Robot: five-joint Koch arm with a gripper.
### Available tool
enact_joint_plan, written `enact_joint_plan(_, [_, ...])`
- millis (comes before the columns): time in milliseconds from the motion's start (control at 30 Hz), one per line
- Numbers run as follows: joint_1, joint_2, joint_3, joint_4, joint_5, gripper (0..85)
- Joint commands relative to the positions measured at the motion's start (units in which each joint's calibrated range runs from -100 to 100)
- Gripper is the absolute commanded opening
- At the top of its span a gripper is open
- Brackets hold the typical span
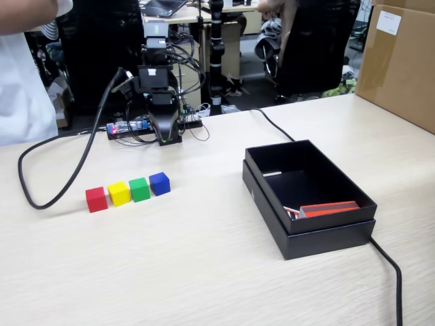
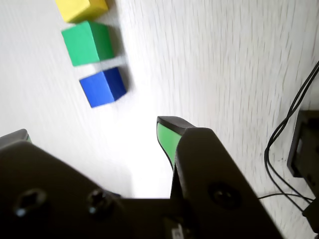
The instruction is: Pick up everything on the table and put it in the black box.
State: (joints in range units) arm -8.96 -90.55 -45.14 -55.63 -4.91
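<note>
black box (image 1: 319, 234) holding red-orange strip (image 1: 329, 208); end effector (image 2: 94, 137) jaws apart, empty

The light wood-grain bench (image 1: 204, 272) carries four cubes in a closely spaced row out in front of the claw (image 2: 94, 137): red cube (image 1: 96, 199), yellow cube (image 1: 119, 193), green cube (image 1: 139, 189), blue cube (image 1: 159, 183), the blue one nearest it. The black box (image 1: 326, 231) sits well apart from the claw, a brown carton (image 1: 401, 68) beyond it. Black cables (image 1: 54, 176) trail across the bench.
</note>
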Motion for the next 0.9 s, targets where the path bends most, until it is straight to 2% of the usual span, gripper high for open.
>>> enact_joint_plan(0, [-3.76,5.7,8.6,-3.07,-4.88,48.8])
enact_joint_plan(267, [-15.04,30.71,20.12,-2.98,-18.07,48.8])
enact_joint_plan(400, [-16.36,42.07,28.55,-2.98,-19.49,48.5])
enact_joint_plan(867, [-14.75,81.54,50.76,-2.81,-18.17,47.9])
